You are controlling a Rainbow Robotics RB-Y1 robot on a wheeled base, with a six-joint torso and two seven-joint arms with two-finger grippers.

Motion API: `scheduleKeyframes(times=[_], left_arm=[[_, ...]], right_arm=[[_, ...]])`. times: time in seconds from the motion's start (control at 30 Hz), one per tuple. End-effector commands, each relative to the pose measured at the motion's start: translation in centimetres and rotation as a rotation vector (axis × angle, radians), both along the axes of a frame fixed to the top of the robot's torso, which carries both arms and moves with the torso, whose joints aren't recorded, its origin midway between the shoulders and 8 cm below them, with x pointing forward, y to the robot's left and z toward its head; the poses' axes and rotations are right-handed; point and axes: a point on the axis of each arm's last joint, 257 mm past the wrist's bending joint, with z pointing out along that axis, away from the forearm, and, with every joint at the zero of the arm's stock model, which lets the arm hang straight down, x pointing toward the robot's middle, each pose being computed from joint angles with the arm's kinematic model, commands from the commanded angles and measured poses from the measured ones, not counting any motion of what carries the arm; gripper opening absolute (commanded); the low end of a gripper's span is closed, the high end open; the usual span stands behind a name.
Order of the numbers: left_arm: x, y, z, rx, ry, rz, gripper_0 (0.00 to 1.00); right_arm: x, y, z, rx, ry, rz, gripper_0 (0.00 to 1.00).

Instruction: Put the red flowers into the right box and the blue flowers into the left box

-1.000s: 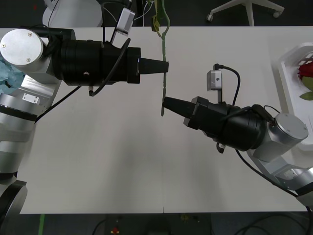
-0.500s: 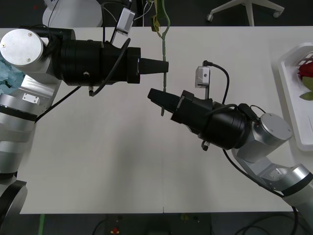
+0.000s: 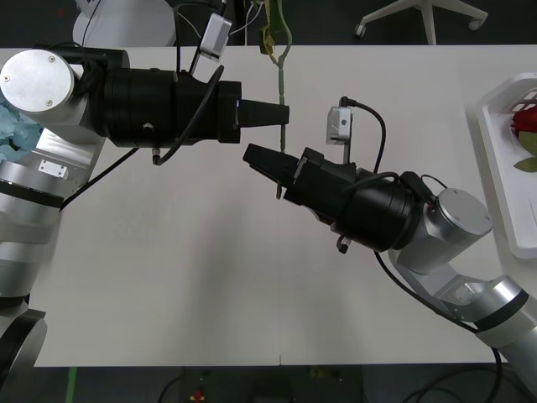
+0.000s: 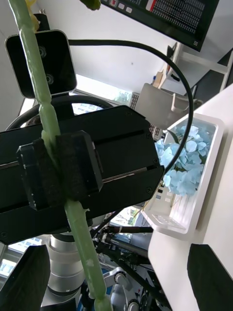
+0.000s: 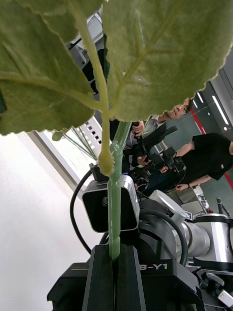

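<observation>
Mid-handover: the left gripper (image 3: 284,112) has its fingers clamped on a green stem (image 3: 282,84) (bloom unseen) above the desk (image 3: 168,269). The right gripper (image 3: 252,155), fingers spread, reaches its lower end. Blue flowers (image 4: 187,158) already fill the left box (image 4: 194,204); a red flower (image 3: 527,122) lies in the right box (image 3: 495,143).

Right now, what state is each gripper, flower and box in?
left gripper: shut on the flower stem.
flower stem: clamped, lower end free.
right gripper: open, fingers either side of the stem's lower part.
red flowers: lying in the right box.
blue flowers: lying in the left box.
</observation>
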Motion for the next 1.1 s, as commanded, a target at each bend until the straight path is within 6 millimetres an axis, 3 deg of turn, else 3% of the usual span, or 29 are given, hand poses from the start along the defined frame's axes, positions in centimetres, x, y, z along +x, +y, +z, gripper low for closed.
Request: scheduleKeyframes(times=[0.03, 0.17, 0.33, 0.7, 0.73, 0.77, 0.8, 0.83, 1.1], left_arm=[[-0.66, 0.30, 0.45, 0.015, -0.077, -0.013, 0.00], [-0.66, 0.30, 0.45, 0.015, -0.077, -0.013, 0.00], [-0.66, 0.30, 0.45, 0.015, -0.077, -0.013, 0.00], [-0.66, 0.30, 0.45, 0.015, -0.077, -0.013, 0.00], [-0.66, 0.30, 0.45, 0.015, -0.077, -0.013, 0.05], [-0.66, 0.30, 0.45, 0.015, -0.077, -0.013, 0.51], [-0.66, 0.30, 0.45, 0.015, -0.077, -0.013, 0.86], [-0.66, 0.30, 0.45, 0.015, -0.077, -0.013, 0.97], [-0.66, 0.30, 0.45, 0.015, -0.077, -0.013, 1.00]], right_arm=[[-1.36, 2.07, 3.17, 0.039, -0.031, 0.055, 0.64], [-1.32, 2.18, 3.43, 0.042, -0.032, 0.057, 0.33], [-1.32, 2.20, 3.49, 0.044, -0.029, 0.059, 0.03], [-1.37, 2.24, 3.38, 0.041, -0.024, 0.063, 0.00], [-1.37, 2.24, 3.38, 0.041, -0.024, 0.063, 0.00], [-1.41, 2.30, 3.30, 0.038, -0.025, 0.063, 0.00], [-1.36, 2.29, 3.21, 0.031, -0.030, 0.061, 0.00], [-1.35, 2.31, 3.14, 0.028, -0.032, 0.060, 0.00], [-1.31, 2.30, 3.00, 0.026, -0.024, 0.059, 0.00]])
